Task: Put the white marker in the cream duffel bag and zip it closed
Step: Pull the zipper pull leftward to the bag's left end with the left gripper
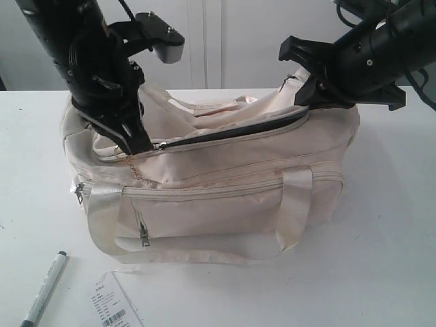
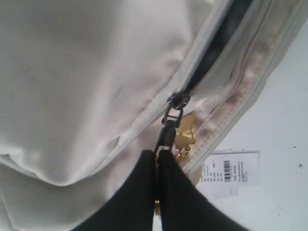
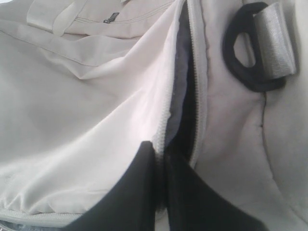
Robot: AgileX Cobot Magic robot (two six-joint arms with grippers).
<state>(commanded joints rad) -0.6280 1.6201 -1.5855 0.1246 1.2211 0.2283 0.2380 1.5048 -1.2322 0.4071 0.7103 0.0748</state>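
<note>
The cream duffel bag [image 1: 225,197] stands in the middle of the white table. Its top zipper [image 1: 238,129] gapes open and shows dark lining. My left gripper [image 1: 146,146] is at the bag's left end, shut on the black zipper pull [image 2: 168,132], with a gold charm [image 2: 185,132] hanging beside it. My right gripper [image 1: 305,101] is at the right end, shut on the fabric edge of the opening [image 3: 169,120]. The white marker [image 1: 46,286] with its dark cap lies on the table in front of the bag, at the left, apart from both grippers.
A white barcoded paper tag [image 1: 112,303] lies on the table beside the marker. A black strap ring [image 3: 250,57] sits at the bag's right end. The front loop handle [image 1: 204,255] rests on the table [image 1: 388,259].
</note>
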